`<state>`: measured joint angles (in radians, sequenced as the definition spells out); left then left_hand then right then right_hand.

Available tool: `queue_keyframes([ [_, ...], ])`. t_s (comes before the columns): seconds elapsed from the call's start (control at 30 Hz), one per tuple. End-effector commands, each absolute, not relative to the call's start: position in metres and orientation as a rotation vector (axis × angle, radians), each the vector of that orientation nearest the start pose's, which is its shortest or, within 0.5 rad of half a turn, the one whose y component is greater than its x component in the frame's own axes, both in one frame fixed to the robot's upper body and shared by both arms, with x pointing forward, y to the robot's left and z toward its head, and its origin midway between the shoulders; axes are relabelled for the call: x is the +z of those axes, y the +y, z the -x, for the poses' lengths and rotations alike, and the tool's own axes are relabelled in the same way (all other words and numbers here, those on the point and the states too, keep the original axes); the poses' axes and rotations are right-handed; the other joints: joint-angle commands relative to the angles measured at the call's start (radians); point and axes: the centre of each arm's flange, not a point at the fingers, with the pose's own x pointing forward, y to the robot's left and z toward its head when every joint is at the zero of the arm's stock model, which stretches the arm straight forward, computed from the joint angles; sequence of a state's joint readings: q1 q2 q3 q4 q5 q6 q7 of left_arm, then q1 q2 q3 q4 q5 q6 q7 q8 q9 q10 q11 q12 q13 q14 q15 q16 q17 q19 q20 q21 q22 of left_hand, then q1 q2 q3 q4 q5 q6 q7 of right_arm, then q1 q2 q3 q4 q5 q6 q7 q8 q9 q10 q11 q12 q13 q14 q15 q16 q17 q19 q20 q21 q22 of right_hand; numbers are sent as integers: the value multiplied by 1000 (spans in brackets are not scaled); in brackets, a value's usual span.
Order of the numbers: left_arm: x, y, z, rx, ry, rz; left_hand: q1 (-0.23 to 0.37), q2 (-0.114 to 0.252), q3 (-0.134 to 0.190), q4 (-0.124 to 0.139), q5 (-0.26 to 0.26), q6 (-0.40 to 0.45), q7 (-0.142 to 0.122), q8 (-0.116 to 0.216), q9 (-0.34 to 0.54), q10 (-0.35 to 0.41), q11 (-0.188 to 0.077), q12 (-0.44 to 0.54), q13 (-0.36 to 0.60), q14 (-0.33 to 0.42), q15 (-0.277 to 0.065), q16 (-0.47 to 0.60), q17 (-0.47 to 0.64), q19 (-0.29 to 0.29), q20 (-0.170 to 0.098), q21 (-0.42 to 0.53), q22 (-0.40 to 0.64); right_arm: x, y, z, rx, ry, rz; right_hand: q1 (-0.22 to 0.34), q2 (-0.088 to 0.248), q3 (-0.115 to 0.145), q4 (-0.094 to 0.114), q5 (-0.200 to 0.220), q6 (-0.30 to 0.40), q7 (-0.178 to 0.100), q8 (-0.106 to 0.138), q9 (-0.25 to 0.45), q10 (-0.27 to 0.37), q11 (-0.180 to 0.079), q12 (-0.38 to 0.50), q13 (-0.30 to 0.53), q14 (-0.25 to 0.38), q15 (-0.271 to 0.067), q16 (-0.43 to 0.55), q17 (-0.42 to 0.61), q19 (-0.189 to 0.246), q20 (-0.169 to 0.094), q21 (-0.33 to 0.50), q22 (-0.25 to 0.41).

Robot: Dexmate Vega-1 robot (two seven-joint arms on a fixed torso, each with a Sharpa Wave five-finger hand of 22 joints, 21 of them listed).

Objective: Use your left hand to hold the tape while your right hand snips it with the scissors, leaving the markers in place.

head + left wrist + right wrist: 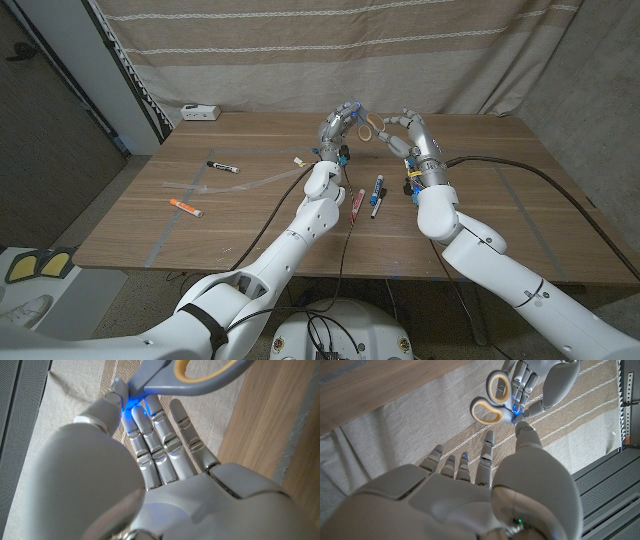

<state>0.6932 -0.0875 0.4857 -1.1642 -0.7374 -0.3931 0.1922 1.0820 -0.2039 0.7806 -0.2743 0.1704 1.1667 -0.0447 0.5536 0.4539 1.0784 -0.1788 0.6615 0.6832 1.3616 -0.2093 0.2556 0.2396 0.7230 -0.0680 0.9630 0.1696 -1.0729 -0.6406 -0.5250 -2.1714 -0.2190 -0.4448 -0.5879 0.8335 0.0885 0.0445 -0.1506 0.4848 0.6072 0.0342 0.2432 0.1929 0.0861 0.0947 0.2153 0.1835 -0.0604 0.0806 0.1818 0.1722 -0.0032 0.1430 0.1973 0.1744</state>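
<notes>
My left hand is raised over the back middle of the table and pinches grey scissors by the blades, yellow-lined handles pointing at my right hand. In the left wrist view the thumb and fingers close on the scissors. In the right wrist view my right hand is spread and holds nothing; its thumb tip reaches close to the scissors in the left hand. A long clear strip of tape lies on the table's left half. Markers lie around: black, orange, red.
Two more dark markers lie next to the red one, under the raised hands. A white box sits at the back left corner. Black cables run over the right side. A striped curtain hangs behind the table.
</notes>
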Motion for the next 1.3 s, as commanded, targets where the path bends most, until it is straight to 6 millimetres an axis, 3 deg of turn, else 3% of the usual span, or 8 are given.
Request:
queue_keyframes([
  [0.03, 30, 26, -646, -356, -567, 678, 10, 16, 101, 94, 7, 38, 25, 30, 124, 7, -7, 2, 1, 22, -19, 5, 1, -2, -89, 8, 4, 7, -168, -492, -316, -740, 722, 8, -6, -6, -2, 7, 1, 15, 0, 3, 6, 6, 9, 2, 5, 5, 6, 3, 5, 7, 8, 3],
  [0.53, 29, 23, -647, -377, -535, 704, 9, 17, 101, 94, 6, 39, 24, 30, 127, 7, -6, 0, -4, 23, -19, 5, 0, -2, -88, 12, 4, 11, -161, -493, -408, -714, 759, 1, -38, -28, 3, 10, 11, 39, -3, 3, 19, 17, 12, 2, 28, 9, 9, 4, 25, 25, 11, 3],
  [1.3, 29, 18, -646, -412, -525, 705, 10, 16, 101, 94, 8, 39, 26, 24, 120, 6, -4, 2, -1, 24, -19, 5, -5, -5, -88, 16, 4, 7, -149, -500, -400, -644, 814, 6, -51, -43, 9, 21, 37, 90, -2, 4, 43, 35, 17, 2, 34, 26, 3, 5, 34, 41, 8, 4],
])
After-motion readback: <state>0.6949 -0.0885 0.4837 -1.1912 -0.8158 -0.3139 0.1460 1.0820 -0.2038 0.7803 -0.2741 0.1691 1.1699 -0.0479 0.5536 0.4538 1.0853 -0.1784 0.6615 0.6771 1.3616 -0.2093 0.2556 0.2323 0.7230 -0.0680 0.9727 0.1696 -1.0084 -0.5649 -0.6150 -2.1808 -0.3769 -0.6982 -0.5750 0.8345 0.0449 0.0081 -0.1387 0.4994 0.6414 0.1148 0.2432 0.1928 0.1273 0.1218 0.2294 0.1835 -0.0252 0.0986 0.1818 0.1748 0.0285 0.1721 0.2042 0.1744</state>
